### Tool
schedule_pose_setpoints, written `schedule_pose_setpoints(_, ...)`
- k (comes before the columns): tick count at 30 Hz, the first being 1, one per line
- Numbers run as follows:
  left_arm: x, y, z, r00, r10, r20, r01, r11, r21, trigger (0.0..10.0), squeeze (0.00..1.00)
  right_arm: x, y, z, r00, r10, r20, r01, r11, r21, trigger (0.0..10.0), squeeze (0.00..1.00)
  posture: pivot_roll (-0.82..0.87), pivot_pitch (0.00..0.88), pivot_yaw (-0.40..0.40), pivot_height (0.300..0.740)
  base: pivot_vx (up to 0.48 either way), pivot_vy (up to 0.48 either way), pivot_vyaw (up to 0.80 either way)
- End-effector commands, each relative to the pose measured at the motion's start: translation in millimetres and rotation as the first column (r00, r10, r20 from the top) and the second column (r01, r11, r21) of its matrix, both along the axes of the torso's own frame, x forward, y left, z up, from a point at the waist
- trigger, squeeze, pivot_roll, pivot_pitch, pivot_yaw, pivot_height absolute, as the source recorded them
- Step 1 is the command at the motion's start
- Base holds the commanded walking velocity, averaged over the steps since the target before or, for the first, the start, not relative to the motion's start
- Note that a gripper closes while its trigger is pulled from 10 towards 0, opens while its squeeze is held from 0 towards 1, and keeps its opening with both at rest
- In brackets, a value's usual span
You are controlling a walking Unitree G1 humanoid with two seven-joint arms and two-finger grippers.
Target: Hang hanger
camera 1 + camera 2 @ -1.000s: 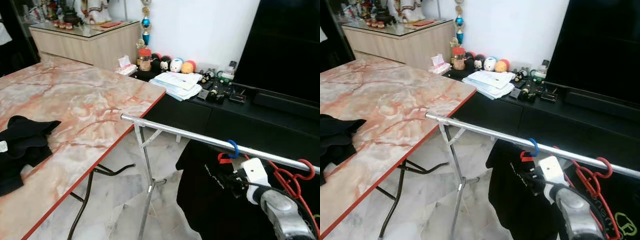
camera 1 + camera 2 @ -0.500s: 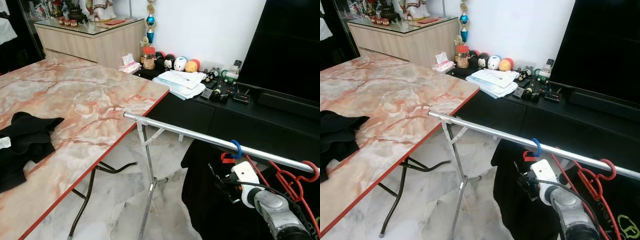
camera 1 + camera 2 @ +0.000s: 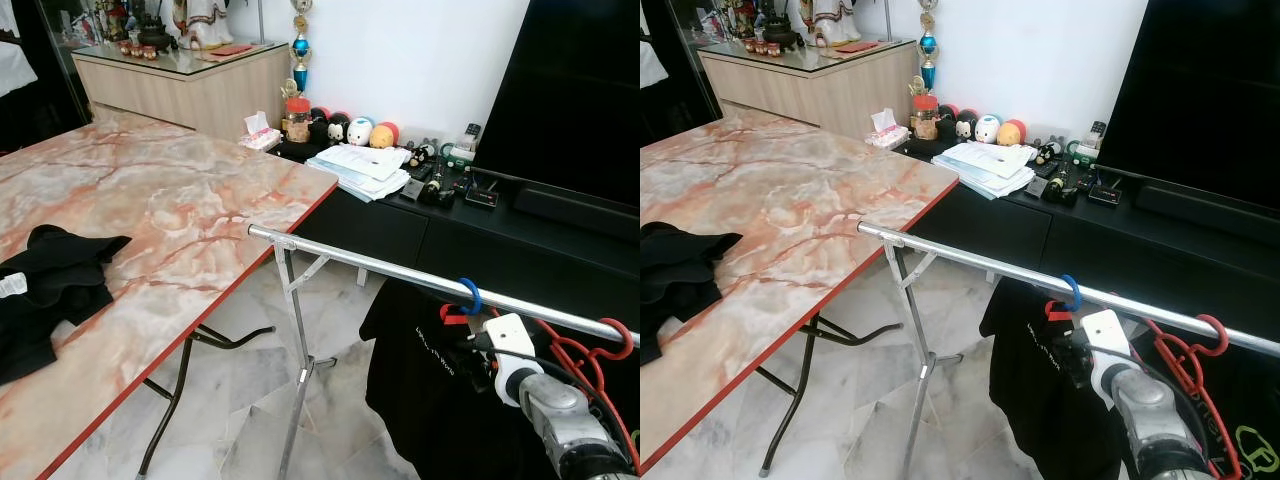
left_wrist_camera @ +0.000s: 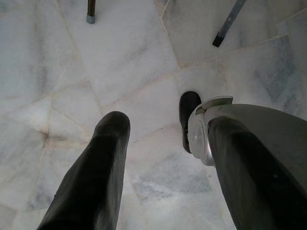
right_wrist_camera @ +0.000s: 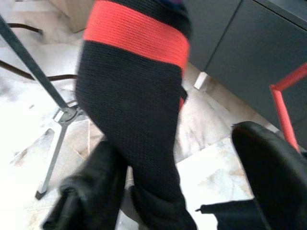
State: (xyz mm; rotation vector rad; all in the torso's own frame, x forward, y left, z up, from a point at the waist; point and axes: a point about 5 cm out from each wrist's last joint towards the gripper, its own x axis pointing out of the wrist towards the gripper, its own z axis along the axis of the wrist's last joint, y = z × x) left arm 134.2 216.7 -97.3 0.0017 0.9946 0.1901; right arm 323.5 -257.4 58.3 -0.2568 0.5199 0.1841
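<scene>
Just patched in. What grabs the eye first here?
The steel rail running across the front, with a blue hook and a red hanger on it and a black shirt below. The right gripper is up at that shirt. To the left, a marble table holds dark clothes.

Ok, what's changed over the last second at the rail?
Very little. The right gripper stays up beside the black shirt under the blue hook on the rail, shifting only slightly while the camera moved. The red hanger and black cloth on the table look unchanged.
</scene>
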Motion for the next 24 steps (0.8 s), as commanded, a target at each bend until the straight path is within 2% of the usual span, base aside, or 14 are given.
schedule_pose_setpoints(1,-5.6,-0.6,-2.3,1.0,0.004,-0.025,-0.004,1.0,0.003,10.0,0.0,2.3,1.8,2.0,1.0,0.013,-0.007,-0.013,1.0,0.018,0.0,0.0,0.02,0.0,-0.012,0.74,0.0,0.0,0.0)
schedule_pose_setpoints(11,-4.7,-2.0,-2.4,1.0,0.003,-0.025,-0.003,1.0,-0.011,10.0,0.0,-2.9,9.1,-8.4,0.993,0.08,-0.086,-0.08,0.997,0.009,0.0,0.0,0.03,0.0,-0.015,0.74,0.0,0.0,0.0)
schedule_pose_setpoints(24,-4.3,-0.3,-2.0,1.0,0.006,-0.026,-0.006,1.0,-0.008,10.0,0.0,1.1,3.0,-3.3,0.999,0.003,-0.053,-0.003,1.0,-0.003,0.0,0.0,0.03,0.0,-0.014,0.74,0.0,0.0,0.0)
